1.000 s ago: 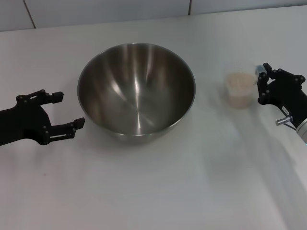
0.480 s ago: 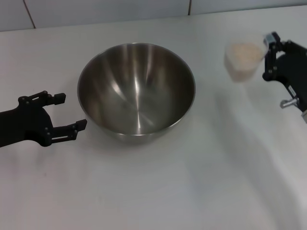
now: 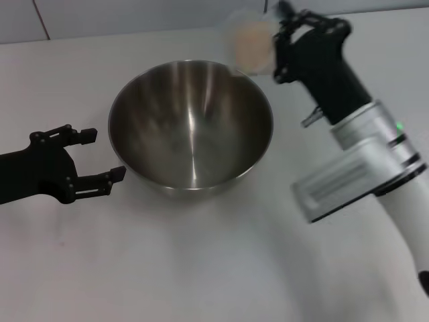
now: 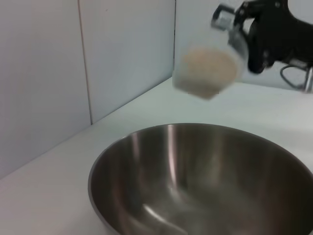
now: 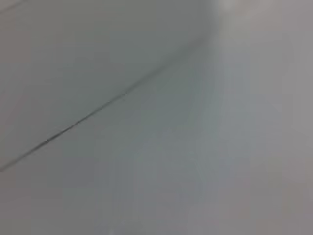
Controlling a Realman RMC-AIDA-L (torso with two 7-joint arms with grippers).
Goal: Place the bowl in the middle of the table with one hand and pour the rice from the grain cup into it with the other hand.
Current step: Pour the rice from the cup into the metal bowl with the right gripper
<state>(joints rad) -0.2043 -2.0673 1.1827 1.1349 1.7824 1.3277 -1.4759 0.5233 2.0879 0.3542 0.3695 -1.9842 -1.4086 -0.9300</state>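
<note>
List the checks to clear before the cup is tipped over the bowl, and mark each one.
1. Right gripper shut on the grain cup: ok.
2. Rice in the cup: ok.
3. Cup above the bowl opening: not ok, it hangs at the far right rim.
4. Bowl inside bare: ok.
5. Left gripper open, off the bowl: ok.
6. Bowl centred on the table: cannot tell.

One steel bowl (image 3: 191, 124) sits on the one white desk (image 3: 201, 268). One clear cup (image 3: 249, 41) holds one heap of rice (image 4: 208, 68). Two black pincers show: the left pincer (image 3: 100, 157) and the right pincer (image 3: 278, 40).
</note>
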